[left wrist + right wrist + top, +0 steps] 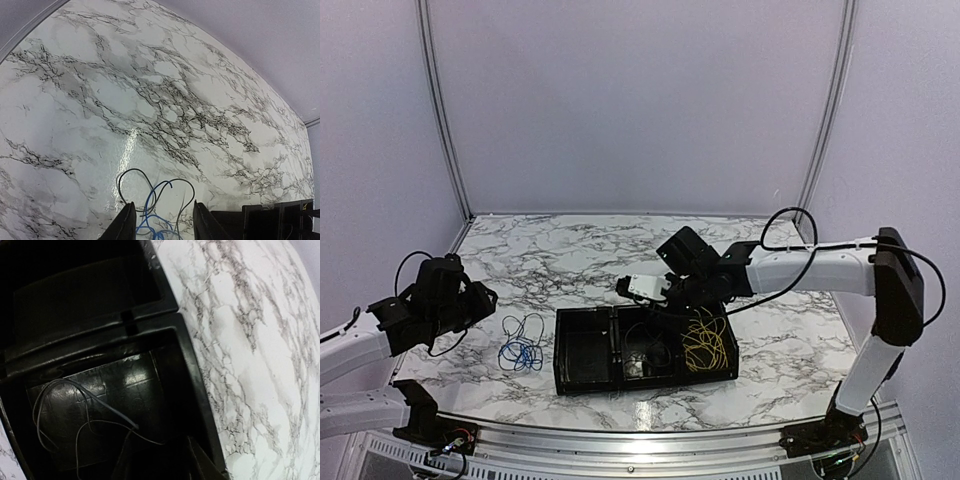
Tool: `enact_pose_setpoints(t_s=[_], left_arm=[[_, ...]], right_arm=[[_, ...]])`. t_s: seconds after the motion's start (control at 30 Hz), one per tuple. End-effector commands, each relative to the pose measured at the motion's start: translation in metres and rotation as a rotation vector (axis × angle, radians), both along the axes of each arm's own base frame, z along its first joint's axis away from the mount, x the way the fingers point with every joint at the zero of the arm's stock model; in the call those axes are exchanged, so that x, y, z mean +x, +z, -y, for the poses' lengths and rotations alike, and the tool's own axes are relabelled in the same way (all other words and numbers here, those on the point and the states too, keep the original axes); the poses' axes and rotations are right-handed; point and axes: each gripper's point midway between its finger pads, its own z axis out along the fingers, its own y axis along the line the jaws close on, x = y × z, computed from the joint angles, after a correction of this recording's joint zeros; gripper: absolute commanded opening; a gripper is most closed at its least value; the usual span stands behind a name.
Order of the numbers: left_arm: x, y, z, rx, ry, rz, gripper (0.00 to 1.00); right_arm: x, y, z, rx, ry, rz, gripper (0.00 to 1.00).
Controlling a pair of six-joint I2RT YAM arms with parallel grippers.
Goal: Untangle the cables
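Observation:
A blue cable [522, 347] tangled with a dark grey strand lies on the marble table left of the black tray [588, 384]. In the left wrist view the blue cable [149, 220] and dark grey loops [131, 172] lie between my left fingers. My left gripper [162, 224] is open above them; in the top view it [484, 298] hovers left of the coil. Yellow cables [708, 343] fill the tray's right compartment. A thin grey cable [85, 412] lies in the middle compartment [645, 347]. My right gripper [160, 465] is open and empty over that compartment's back edge [666, 306].
The tray has three compartments; the left one [584, 350] looks empty. Its rim [197, 385] runs beside my right fingers. The tray's corner [280, 220] shows at the lower right of the left wrist view. Walls enclose the table at back and sides.

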Motion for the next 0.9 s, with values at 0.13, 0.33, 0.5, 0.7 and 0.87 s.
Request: enact_pose_setpoints(t_s=[0.13, 0.33, 0.5, 0.7, 0.87], left_arm=[[0.004, 0.006, 0.006, -0.005, -0.032, 0.004, 0.43], [0.001, -0.022, 0.013, 0.014, -0.041, -0.149, 0.42], [0.003, -0.048, 0.033, 0.004, -0.087, -0.317, 0.41], [0.023, -0.050, 0.064, 0.015, -0.215, -0.378, 0.44], [0.038, -0.048, 0.080, 0.155, -0.396, -0.423, 0.47]], right_arm=[[-0.013, 0.087, -0.008, 0.142, 0.111, 0.103, 0.49], [-0.029, 0.116, -0.013, 0.228, 0.189, 0.103, 0.52], [-0.040, 0.123, -0.011, 0.254, 0.243, 0.116, 0.53], [-0.042, 0.125, -0.009, 0.252, 0.274, 0.151, 0.53], [-0.043, 0.126, -0.011, 0.241, 0.313, 0.161, 0.53]])
